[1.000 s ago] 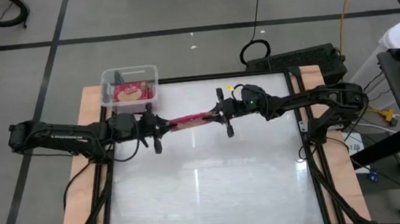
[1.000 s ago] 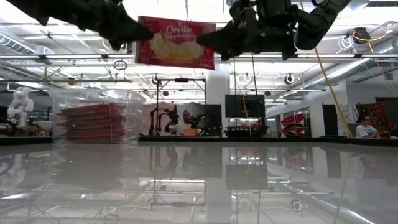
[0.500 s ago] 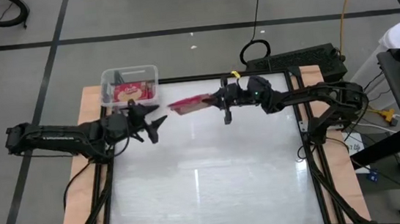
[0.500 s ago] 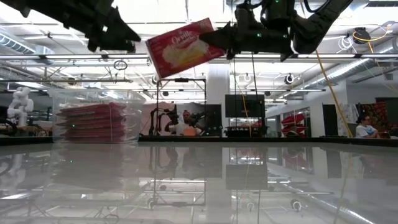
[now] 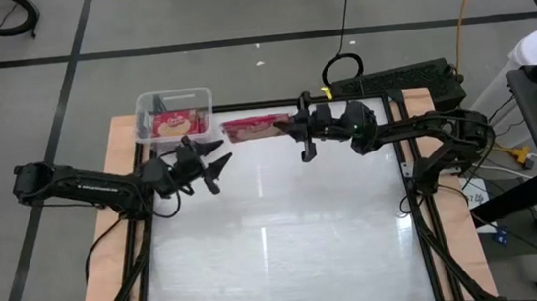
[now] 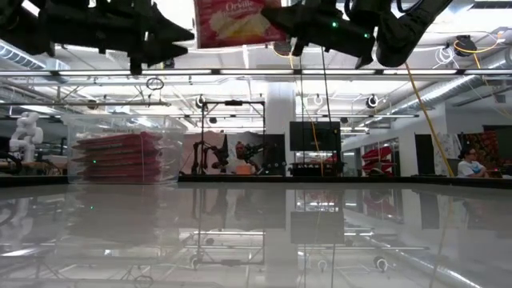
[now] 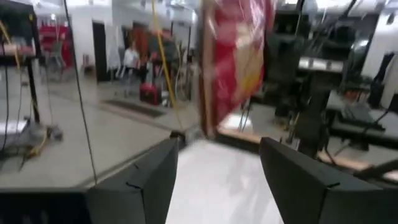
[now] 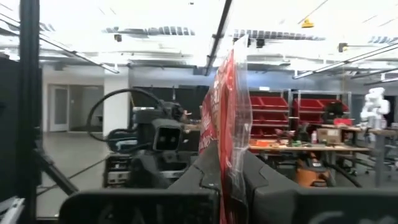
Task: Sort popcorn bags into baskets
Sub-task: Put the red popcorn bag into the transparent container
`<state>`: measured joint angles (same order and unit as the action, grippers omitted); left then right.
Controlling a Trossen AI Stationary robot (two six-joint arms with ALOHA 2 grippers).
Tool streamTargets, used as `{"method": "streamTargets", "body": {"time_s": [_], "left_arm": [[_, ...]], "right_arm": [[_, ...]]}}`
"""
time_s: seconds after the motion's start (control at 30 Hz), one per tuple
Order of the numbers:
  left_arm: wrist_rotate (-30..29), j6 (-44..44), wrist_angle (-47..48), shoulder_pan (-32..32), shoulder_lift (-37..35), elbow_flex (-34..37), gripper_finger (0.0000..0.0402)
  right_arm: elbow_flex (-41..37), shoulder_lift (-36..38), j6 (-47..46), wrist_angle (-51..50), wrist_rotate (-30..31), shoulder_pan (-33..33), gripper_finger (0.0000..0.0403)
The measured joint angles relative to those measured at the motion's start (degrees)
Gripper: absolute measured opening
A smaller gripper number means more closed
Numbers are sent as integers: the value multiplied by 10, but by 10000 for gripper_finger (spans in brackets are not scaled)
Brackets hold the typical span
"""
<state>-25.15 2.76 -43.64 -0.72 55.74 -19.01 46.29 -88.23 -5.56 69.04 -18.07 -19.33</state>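
Observation:
One red popcorn bag point(image 5: 251, 127) hangs high over the table's far edge, just right of the basket, with my right gripper point(image 5: 292, 125) shut on it. In the low view the bag point(image 6: 234, 19) shows its popcorn picture at the top of the picture. The clear basket point(image 5: 174, 114) stands at the far left. Several red bags point(image 6: 120, 152) lie stacked flat inside it. My left gripper point(image 5: 214, 162) is open, below and on the near side of the held bag, touching nothing. In its wrist view the bag point(image 7: 239, 56) stands beyond its spread fingers. My right gripper pinches the bag's right-hand end point(image 8: 229, 155) between its two fingers, coming roughly level from the table's right side. The bag is lifted clear and sticks out from the fingers toward the basket. In the right wrist view it shows edge-on.
A black box point(image 5: 396, 84) with a cable loop sits beyond the table's far right corner. Wooden rails point(image 5: 103, 275) run along both table sides. The glossy table top point(image 5: 277, 239) lies below both arms. People show in the room beyond the table.
My left gripper has let go of the bag's left end and opened wide. My right gripper, still shut on the other end, has carried the bag up and toward the far edge, and the bag is still upright.

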Motion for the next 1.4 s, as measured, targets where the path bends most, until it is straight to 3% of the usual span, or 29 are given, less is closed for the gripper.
{"method": "streamTargets", "body": {"time_s": [0.13, 0.33, 0.53, 0.63, 0.8, 0.9, 1.23, 1.4], "left_arm": [[10, -28, -46, -8, 9, 1, 222], [147, -7, -100, -43, 8, 1, 219], [181, -8, -109, -57, 8, 1, 212], [181, -12, -102, -57, 8, 1, 176], [174, -23, -92, -63, -10, 1, 64], [176, -14, -42, -77, -40, 0, 18], [171, -14, 126, -163, -199, 0, 16], [143, 14, 303, -239, -261, -32, 18]], "right_arm": [[6, 0, 2, -3, -2, 16, 0], [24, -5, 8, -4, -2, 30, 0], [60, -54, 13, -3, -6, 38, 0], [83, -81, 13, -2, -5, 37, 0], [97, -100, 17, 1, -5, 31, 0], [97, -102, 16, -15, -3, 22, 3], [80, -81, 3, -135, -2, -29, 91], [63, -67, 23, -213, -1, -45, 118]]}}
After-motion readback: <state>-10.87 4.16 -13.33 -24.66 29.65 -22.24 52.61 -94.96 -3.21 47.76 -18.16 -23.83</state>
